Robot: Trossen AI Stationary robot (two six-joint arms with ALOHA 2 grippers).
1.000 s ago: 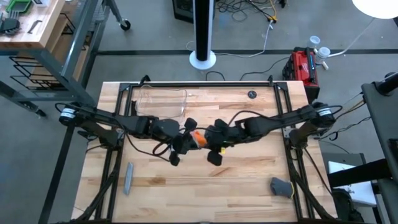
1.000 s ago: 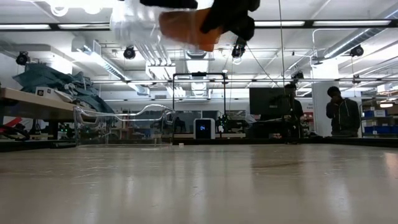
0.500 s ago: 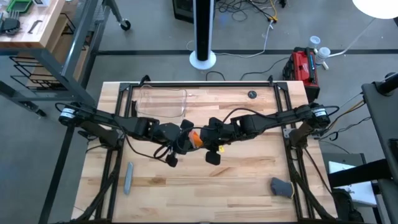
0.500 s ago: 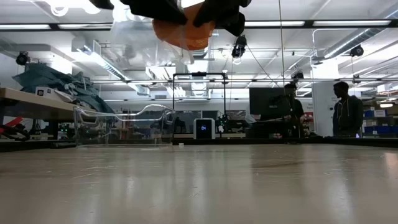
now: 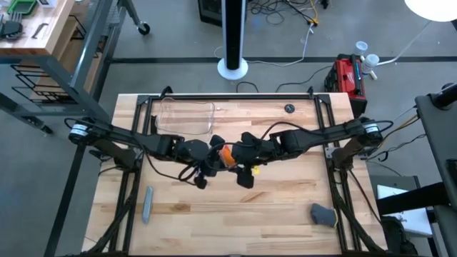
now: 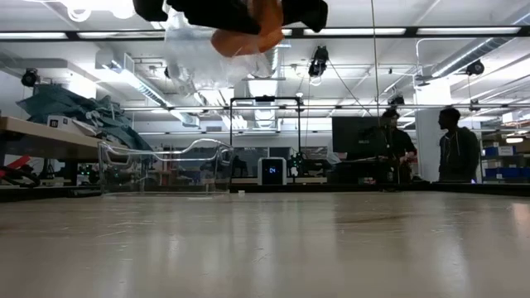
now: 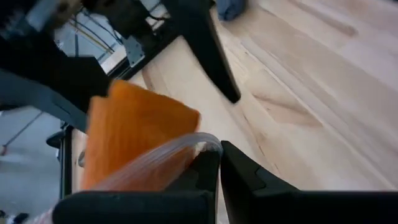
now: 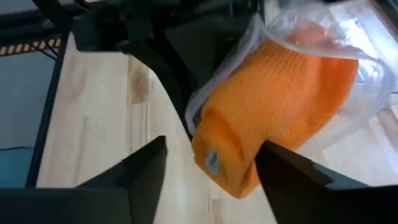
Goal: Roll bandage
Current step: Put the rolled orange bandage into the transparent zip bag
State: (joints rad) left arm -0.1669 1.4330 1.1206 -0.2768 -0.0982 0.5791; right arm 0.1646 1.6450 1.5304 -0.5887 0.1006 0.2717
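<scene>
Orange bandage point(image 5: 226, 156) hanging in mid-air btwn both end effectors, above centre of the worktop point(image 5: 285, 207), partly sheathed in clear plastic wrap point(image 8: 348, 93).

The bandage, a stubby roll w/ the wrap clinging round one end, is sitting well clear of the worktop, per low view. Left end effector point(image 7: 219, 163) is pinching narrow on the wrap's edge just beside the roll, fingers nearly closed. Right end effector point(image 8: 208, 155) is standing wide, holding nothing; the roll's bare end is pointing straight into its gap, long axis running roughly arm-to-arm. Both arms are about equally near; judging by that, the right one is best placed to take the bare end while the left is keeping the wrap. Grey bar point(image 5: 147, 203) is lying well apart near the worktop's front left.
</scene>
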